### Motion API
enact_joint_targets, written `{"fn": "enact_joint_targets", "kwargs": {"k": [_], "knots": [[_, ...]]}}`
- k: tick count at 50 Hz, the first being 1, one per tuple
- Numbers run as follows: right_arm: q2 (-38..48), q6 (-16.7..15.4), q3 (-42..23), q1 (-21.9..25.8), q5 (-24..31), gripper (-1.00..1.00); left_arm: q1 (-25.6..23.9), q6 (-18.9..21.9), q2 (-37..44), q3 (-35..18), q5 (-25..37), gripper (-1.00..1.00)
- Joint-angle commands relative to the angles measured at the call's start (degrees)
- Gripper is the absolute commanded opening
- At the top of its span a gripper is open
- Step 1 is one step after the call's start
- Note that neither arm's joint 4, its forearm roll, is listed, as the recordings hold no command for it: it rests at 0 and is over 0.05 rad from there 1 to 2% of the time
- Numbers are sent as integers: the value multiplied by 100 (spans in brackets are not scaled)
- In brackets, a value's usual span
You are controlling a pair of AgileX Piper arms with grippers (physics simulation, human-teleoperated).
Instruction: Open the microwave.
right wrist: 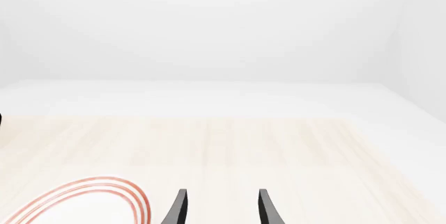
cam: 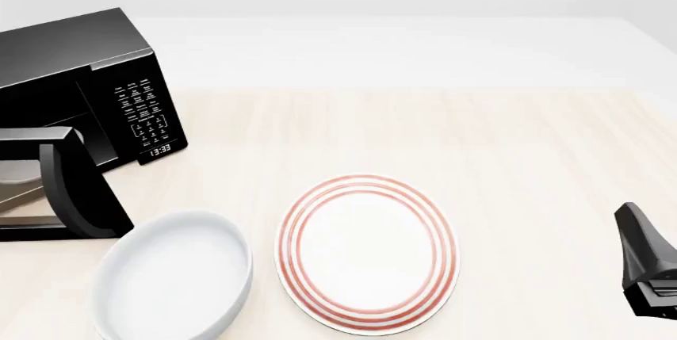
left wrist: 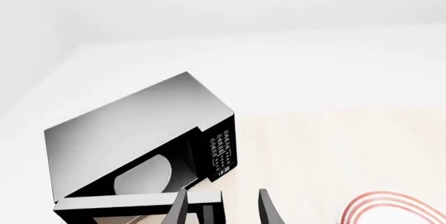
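Observation:
The microwave is a glossy black box at the table's far left, with its keypad panel and clock display facing me. Its door stands swung wide open toward me. In the left wrist view the microwave shows its pale turntable inside, with the open door in front. My left gripper is open, and the door's free end shows between its fingers; I cannot tell if they touch. My right gripper is open and empty at the right edge.
A white bowl sits at the front left, close to the open door. A white plate with red rings lies beside it at the front middle; it also shows in the right wrist view and the left wrist view.

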Motion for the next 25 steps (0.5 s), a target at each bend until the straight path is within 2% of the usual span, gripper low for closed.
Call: {"fn": "enact_joint_targets", "kwargs": {"k": [1, 13, 14, 15, 16, 18, 19, 22, 25], "knots": [[0, 2, 0, -1, 0, 100, 34, 6, 578, -443, 245, 100], [0, 0, 0, 1, 0, 100, -131, -120, 1250, -1060, 631, 100], [0, 0, 0, 0, 0, 100, -327, -310, 1306, -1141, 617, 100], [0, 0, 0, 0, 0, 100, -347, -357, 1411, -1165, 701, 100], [0, -1, 0, 1, 0, 100, -241, -209, 1397, -1187, 742, 100], [-1, 0, 0, 0, 0, 100, -328, -359, 1472, -1215, 783, 100], [0, 0, 0, 0, 0, 100, -196, -177, 1489, -1225, 846, 100], [0, -1, 0, 0, 0, 100, -174, -105, 1599, -1206, 954, 100], [0, 0, 0, -1, 0, 100, -130, -10, 1739, -1444, 1173, 100]]}}
